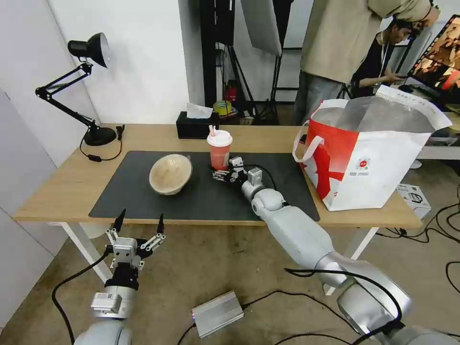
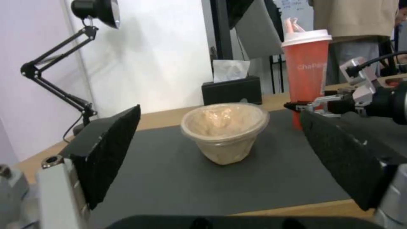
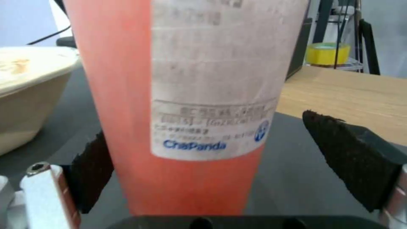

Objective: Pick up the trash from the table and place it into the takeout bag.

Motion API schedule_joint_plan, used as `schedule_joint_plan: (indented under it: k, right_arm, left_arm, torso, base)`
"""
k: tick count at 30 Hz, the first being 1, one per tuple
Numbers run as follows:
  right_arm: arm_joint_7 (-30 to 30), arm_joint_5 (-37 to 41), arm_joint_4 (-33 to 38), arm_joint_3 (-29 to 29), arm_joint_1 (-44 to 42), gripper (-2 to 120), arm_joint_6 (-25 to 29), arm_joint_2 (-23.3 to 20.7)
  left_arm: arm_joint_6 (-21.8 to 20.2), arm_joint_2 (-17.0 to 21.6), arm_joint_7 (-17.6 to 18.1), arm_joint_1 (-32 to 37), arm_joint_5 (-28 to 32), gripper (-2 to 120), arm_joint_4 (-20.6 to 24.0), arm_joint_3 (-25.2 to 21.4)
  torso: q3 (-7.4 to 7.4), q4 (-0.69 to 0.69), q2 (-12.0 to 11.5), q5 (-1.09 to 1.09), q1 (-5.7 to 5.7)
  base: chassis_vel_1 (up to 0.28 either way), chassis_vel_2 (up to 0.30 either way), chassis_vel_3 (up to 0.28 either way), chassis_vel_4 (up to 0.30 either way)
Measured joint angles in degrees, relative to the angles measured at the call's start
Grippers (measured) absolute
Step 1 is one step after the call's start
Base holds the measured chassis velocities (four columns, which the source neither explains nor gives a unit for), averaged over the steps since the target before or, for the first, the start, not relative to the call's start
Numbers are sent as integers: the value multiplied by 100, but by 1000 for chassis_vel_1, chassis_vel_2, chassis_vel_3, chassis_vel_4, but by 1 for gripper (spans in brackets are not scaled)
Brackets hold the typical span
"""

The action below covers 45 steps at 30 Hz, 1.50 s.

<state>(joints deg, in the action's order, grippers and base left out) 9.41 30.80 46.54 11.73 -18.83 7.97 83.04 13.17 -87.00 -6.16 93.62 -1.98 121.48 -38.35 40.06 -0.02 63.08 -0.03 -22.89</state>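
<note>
Red drink cup [image 1: 220, 150] upright on worktop [image 1: 57, 191] mat, between spread fingers of right pincer [image 1: 221, 173], ungrasped. Left pincer [image 1: 139, 223] released, in front of worktop edge.

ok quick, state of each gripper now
left gripper: open, empty, in front of the table edge.
right gripper: open around the drink cup, not yet closed.

White walls [image 1: 143, 57] back the scene; a black desk lamp [image 1: 91, 52] stands at the far left, dark stands [image 1: 218, 52] fill the rear, and cables [image 1: 450, 215] trail across the brownish floor [image 1: 201, 268].
</note>
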Motion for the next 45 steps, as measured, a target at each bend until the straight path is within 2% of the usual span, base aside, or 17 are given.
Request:
schedule_joint_plan:
  k: [10,12,15,17,18,21,23,26,27,32,38,45]
  right_arm:
    - [144,-91,-386,-119,89,100,87,199]
    - [200,-122,-460,-157,92,90,107,240]
    - [230,-131,-481,-165,92,84,115,252]
    - [255,-139,-496,-172,91,72,123,266]
    - [255,-139,-496,-172,91,72,123,266]
    - [262,-146,-496,-176,75,59,133,269]
    - [263,-150,-488,-177,66,56,135,266]
    - [264,-163,-449,-177,47,40,137,245]
    - [264,-163,-449,-177,47,40,137,245]
    - [256,-170,-335,-175,-5,23,139,192]
    - [204,-189,-49,-139,-85,10,99,53]
    - [-23,-82,638,30,-217,8,-196,-299]
  left_arm:
    - [7,9,-3,-14,23,100,-2,-15]
    - [9,7,-3,-15,31,100,-4,-28]
    - [9,6,-3,-15,36,100,-7,-39]
    - [14,2,-3,-15,44,100,-10,-55]
    - [14,2,-3,-15,44,100,-10,-55]
    - [17,-4,-3,-12,47,100,-10,-57]
    - [18,-6,-3,-12,47,100,-10,-57]
    - [23,-20,-3,-12,48,100,-12,-57]
    - [23,-20,-3,-12,48,100,-12,-57]
    - [40,-32,-4,-5,48,100,-13,-53]
    - [44,-27,-4,3,48,100,7,-55]
    - [63,-17,-4,5,46,100,23,-48]
  torso:
    - [0,-2,0,0,2]
    - [0,-2,1,0,1]
    - [0,-2,0,0,1]
    - [1,-1,-1,0,0]
    - [1,-1,-1,0,0]
    - [2,2,-3,1,-1]
    - [2,2,-3,1,-2]
    - [3,4,-4,3,-3]
    - [3,4,-4,3,-3]
    - [5,5,-6,4,-4]
    - [8,9,-11,8,-7]
    - [15,3,-16,12,-9]
  base:
    - [0,0,0,0]
    - [0,0,0,0]
    - [0,0,0,0]
    - [0,0,0,0]
    - [0,0,0,0]
    - [0,0,0,0]
    - [0,0,0,0]
    - [0,0,0,0]
    - [0,0,0,0]
    - [0,0,0,0]
    - [0,0,0,0]
    - [0,0,0,0]
